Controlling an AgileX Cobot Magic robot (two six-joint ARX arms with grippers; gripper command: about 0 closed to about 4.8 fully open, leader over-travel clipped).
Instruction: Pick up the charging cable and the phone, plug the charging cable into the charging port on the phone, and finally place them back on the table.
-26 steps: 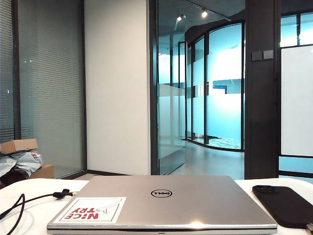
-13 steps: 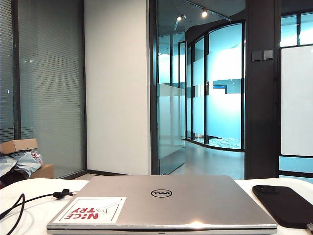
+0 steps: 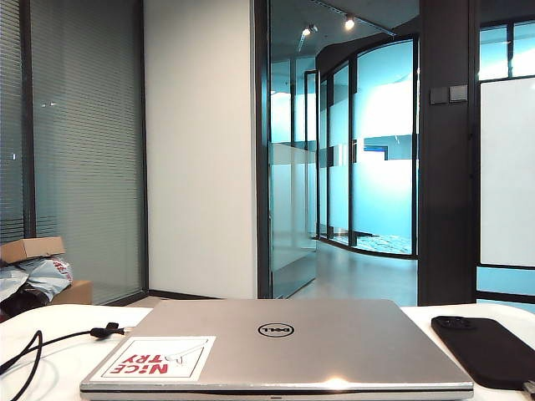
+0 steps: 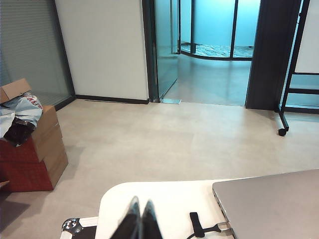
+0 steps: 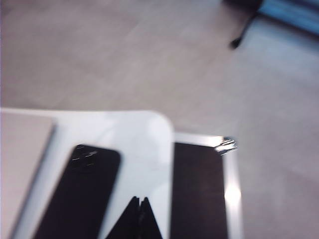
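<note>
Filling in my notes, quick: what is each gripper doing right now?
Left gripper: closed, empty, above the table.
Right gripper: closed, empty, beside the phone.

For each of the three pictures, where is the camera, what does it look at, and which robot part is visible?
Exterior: low at table height, facing the glass corridor over the laptop; no robot part.
Left wrist: above the table corner, facing the floor; shut left gripper.
Right wrist: above the phone, blurred; shut right gripper.
Shared: the laptop appears in all; the phone in exterior and right wrist; the charging cable in exterior and left wrist.
</note>
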